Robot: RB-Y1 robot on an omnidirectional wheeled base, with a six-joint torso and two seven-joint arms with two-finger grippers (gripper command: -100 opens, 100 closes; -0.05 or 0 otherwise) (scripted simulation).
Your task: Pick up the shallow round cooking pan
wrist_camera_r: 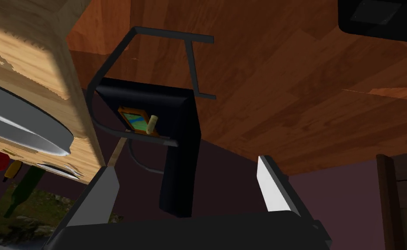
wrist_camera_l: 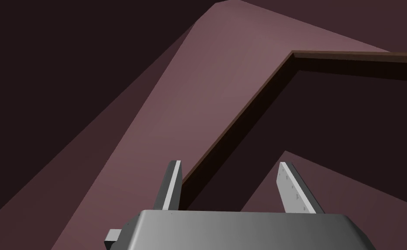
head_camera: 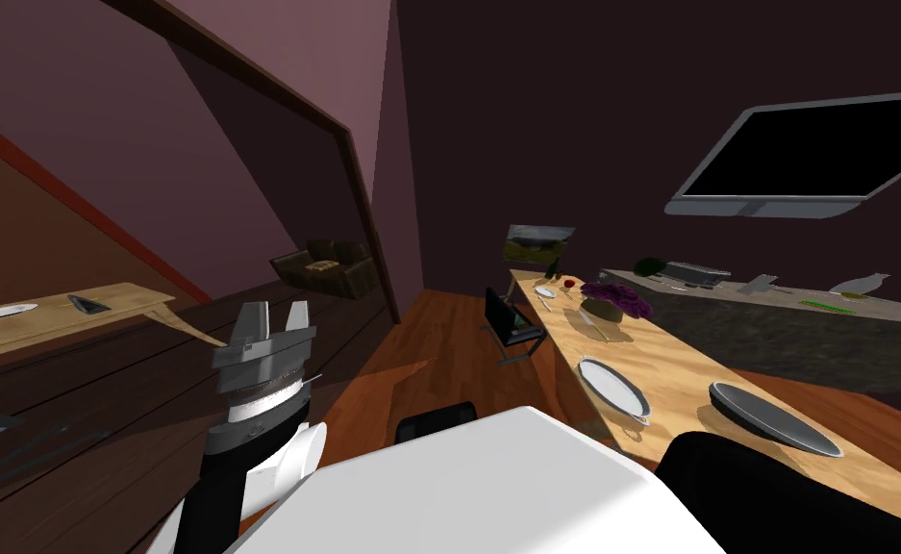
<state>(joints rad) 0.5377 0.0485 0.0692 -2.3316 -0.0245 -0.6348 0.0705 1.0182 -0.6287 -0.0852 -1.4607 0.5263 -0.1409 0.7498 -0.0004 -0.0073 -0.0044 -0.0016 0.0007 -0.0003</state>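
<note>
Our left claw is wide, raised well apart from the bench. Right claw is wide beside the bench edge. Grey shallow pan lies on the bench.

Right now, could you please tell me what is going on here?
Nothing is held yet. The robot stands beside a long wooden table, where a shallow grey round pan lies near the edge next to a white plate. The left gripper is raised, open and empty, off to the side away from the table. The right gripper is open too, low beside the table's edge, pointing toward a black chair.
</note>
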